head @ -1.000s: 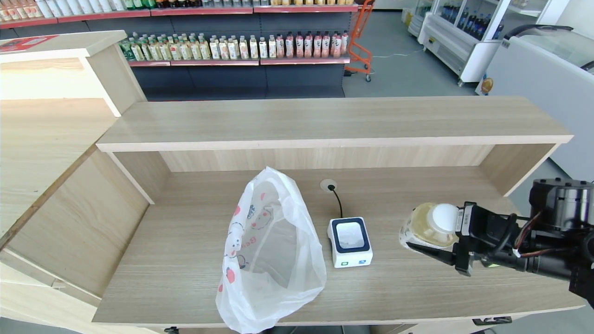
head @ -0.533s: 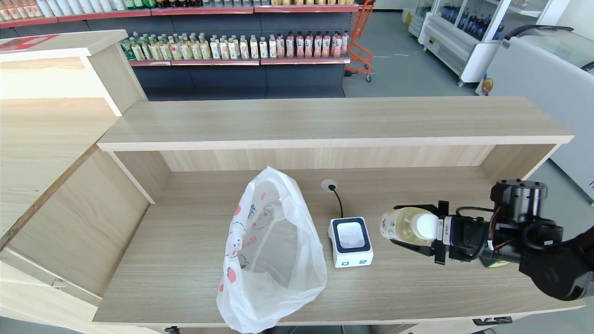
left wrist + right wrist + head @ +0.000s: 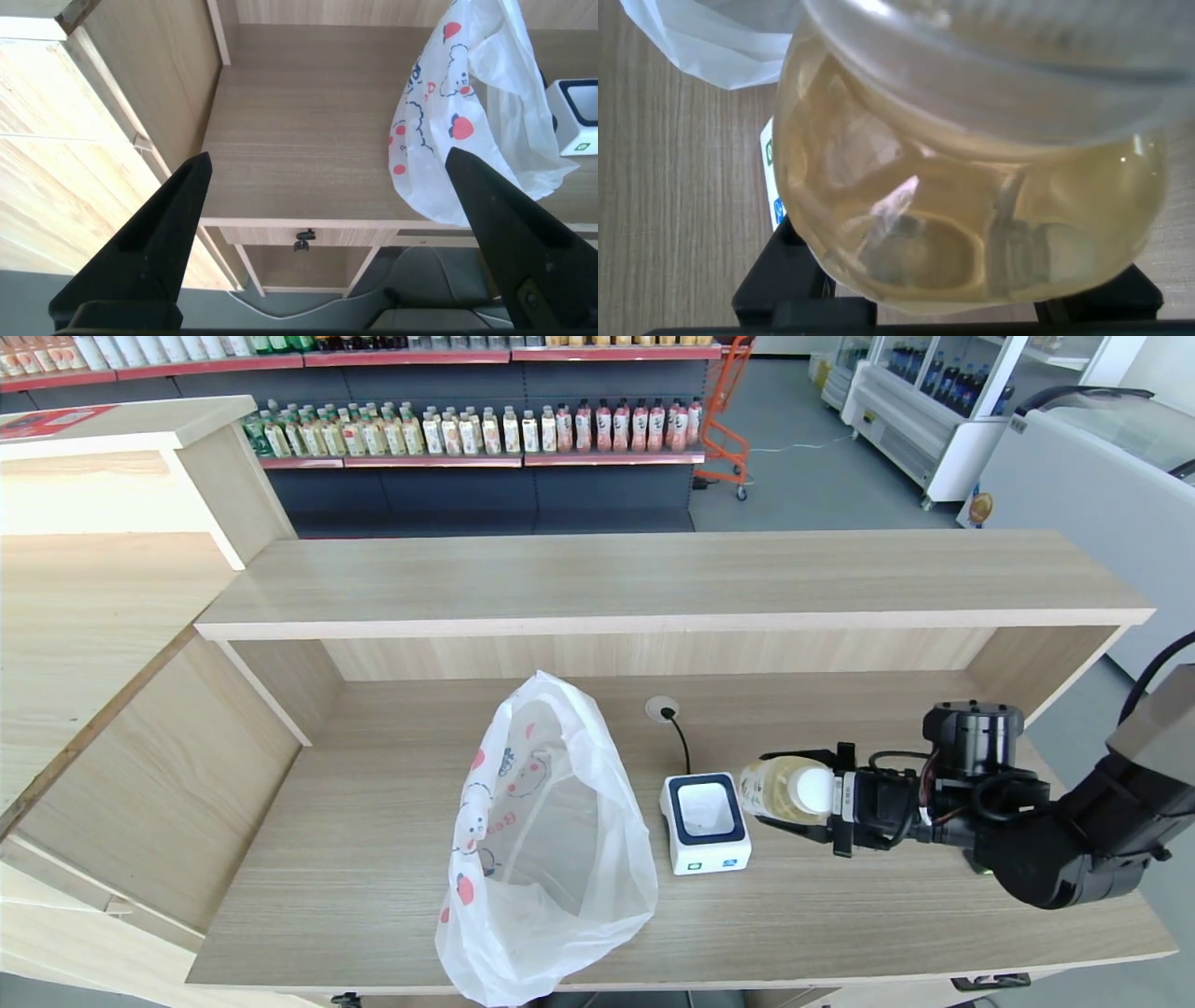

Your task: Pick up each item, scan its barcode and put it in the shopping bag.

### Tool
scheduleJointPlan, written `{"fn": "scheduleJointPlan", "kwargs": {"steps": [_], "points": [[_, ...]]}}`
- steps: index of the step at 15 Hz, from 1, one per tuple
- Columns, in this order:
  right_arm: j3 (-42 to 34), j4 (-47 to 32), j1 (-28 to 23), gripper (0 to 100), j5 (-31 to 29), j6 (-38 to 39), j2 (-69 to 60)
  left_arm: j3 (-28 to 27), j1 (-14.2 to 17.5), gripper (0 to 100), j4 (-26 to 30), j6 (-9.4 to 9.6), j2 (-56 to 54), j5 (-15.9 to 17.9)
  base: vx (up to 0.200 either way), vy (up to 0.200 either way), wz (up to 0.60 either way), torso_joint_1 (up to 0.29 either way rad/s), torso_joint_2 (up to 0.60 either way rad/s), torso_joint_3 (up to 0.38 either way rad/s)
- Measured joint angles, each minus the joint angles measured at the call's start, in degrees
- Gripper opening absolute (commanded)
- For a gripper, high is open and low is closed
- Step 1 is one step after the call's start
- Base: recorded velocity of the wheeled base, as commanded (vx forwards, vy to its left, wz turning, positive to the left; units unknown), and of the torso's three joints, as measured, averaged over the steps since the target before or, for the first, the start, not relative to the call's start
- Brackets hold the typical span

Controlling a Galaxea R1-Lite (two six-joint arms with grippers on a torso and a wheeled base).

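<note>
Yellowish bottle (image 3: 777, 788) sideways in R fingers (image 3: 795, 754), just beside scanner (image 3: 705, 822).

The right arm lies stretched leftward, right gripper (image 3: 764, 790) clamped on a bottle (image 3: 782, 782); the left gripper (image 3: 322, 252) holds its fingers spread wide.

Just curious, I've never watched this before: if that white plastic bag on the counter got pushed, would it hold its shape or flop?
Probably flop: the shopping bag looks thin and see-through, with crumpled, sagging walls. It also seems light and apparently empty, so a push would likely slide or fold it on the smooth counter.
</note>
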State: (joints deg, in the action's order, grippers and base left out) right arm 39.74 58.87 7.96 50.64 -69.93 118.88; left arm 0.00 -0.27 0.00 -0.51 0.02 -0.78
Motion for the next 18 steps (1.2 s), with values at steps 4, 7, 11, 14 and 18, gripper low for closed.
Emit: {"fn": "scheduleJointPlan", "kwargs": {"steps": [4,7,11,14,18], "points": [[3.80,-0.02,1.63,0,0.18,0.55,2.39,0.00,0.00,100,0.00,0.00,0.00,0.02,0.000,0.000,0.00,0.000,0.00,0.000],[7.11,0.06,2.97,0,1.08,0.77,4.90,0.00,0.00,100,0.00,0.02,0.00,0.02,0.000,0.000,0.00,0.000,0.00,0.000],[9.20,0.48,3.67,0,2.89,0.07,7.58,0.00,0.00,100,0.00,0.00,0.00,0.00,0.000,0.000,0.00,0.000,0.00,0.000],[9.53,3.64,3.61,0,3.00,-0.12,9.12,0.00,0.00,100,0.00,0.00,0.00,0.02,0.000,0.000,0.00,0.000,0.00,0.000],[10.34,3.95,3.61,0,3.99,-0.11,10.58,0.00,0.00,100,0.00,0.00,0.00,0.02,0.000,0.000,0.00,0.000,0.00,0.000]]}}
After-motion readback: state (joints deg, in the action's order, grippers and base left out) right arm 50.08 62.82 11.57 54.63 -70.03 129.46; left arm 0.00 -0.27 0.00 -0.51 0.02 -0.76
